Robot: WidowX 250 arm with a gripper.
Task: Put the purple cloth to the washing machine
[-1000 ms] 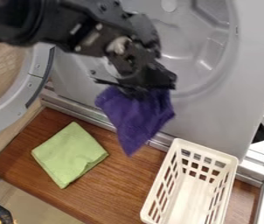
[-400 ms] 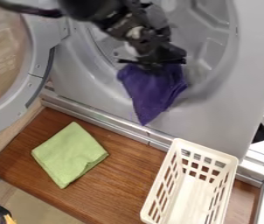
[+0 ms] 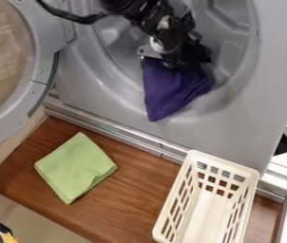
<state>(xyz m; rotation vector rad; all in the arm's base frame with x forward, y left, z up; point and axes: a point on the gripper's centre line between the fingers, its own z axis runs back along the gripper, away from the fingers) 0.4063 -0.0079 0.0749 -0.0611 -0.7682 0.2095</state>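
At washer opening (image 3: 122,78), arm (image 3: 151,18) slanting, pincer (image 3: 174,66) downward

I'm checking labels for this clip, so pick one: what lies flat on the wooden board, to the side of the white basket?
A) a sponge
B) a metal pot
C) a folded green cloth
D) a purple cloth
C: the folded green cloth lies on the wooden board, while the purple cloth hangs from the tool at the washing machine's opening.
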